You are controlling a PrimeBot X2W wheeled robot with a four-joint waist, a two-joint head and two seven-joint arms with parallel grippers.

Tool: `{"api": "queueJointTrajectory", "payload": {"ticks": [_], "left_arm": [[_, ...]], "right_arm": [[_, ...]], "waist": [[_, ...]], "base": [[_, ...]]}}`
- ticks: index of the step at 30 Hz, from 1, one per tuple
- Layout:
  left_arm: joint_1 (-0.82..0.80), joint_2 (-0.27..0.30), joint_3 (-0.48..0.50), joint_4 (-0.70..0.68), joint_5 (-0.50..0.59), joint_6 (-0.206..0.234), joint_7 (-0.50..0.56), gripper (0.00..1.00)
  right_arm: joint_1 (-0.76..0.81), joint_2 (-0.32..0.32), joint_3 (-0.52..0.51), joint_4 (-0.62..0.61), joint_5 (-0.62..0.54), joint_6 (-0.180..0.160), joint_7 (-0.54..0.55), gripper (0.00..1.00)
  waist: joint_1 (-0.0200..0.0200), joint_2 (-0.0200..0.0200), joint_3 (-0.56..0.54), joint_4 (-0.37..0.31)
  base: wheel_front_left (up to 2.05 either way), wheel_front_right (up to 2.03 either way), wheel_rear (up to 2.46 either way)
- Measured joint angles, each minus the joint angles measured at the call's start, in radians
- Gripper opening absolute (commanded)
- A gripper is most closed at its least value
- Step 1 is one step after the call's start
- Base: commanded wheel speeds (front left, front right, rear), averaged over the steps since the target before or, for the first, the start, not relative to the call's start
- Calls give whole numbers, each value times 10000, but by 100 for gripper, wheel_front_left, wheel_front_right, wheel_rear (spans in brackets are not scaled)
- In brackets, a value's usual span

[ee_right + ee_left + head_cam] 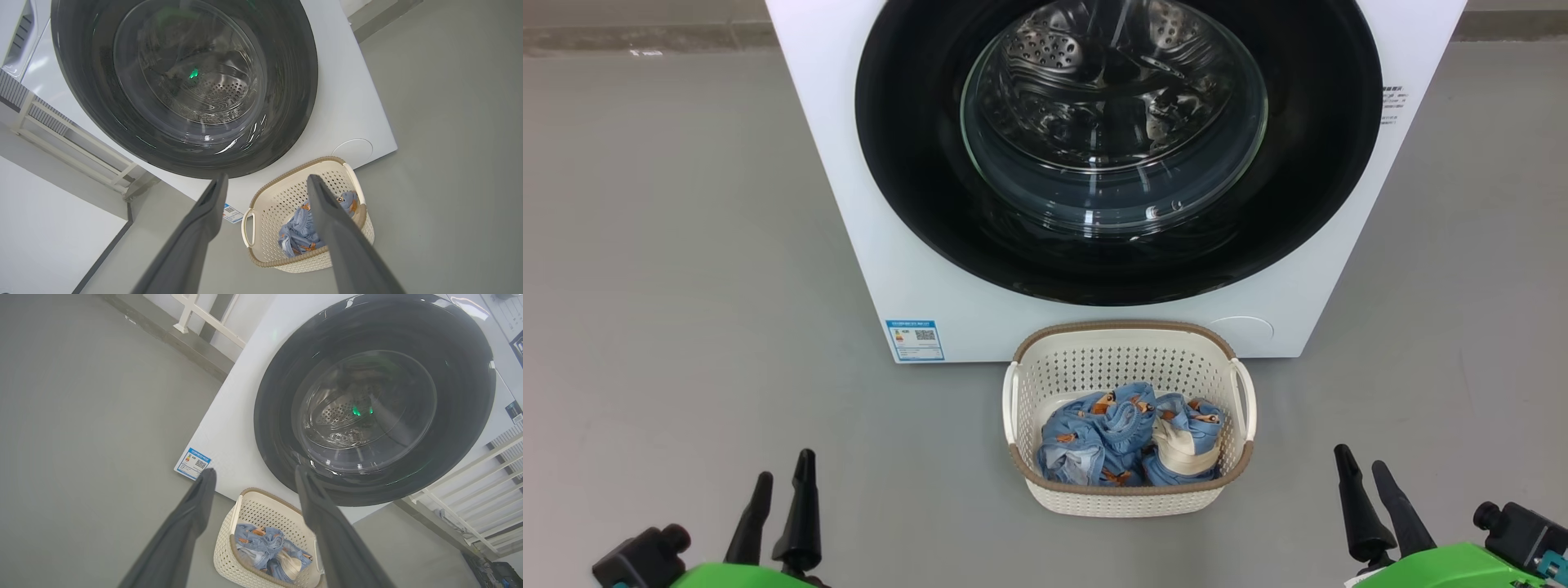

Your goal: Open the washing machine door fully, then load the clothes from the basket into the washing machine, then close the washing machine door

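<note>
At the closed washing machine door, with left gripper and right gripper both spread wide and empty, you face step one: catch its rim and swing it open.

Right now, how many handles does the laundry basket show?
2. In the head view, the left handle sits on the left end of the basket, the right handle on its right end; none looks hidden.

Blue label with a QR code on the washer, lower left of the door; grey print right of it. Neither is readable.
</note>
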Motion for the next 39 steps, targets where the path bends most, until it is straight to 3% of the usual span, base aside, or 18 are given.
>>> {"api": "queueJointTrajectory", "payload": {"ticks": [39], "left_arm": [[154, 82, -276, -274, 4142, -2, -980, 100]], "right_arm": [[242, -50, 35, -403, -4117, 0, -1047, 100]], "waist": [[0, 0, 40, -112]], "base": [[0, 0, 0]]}}
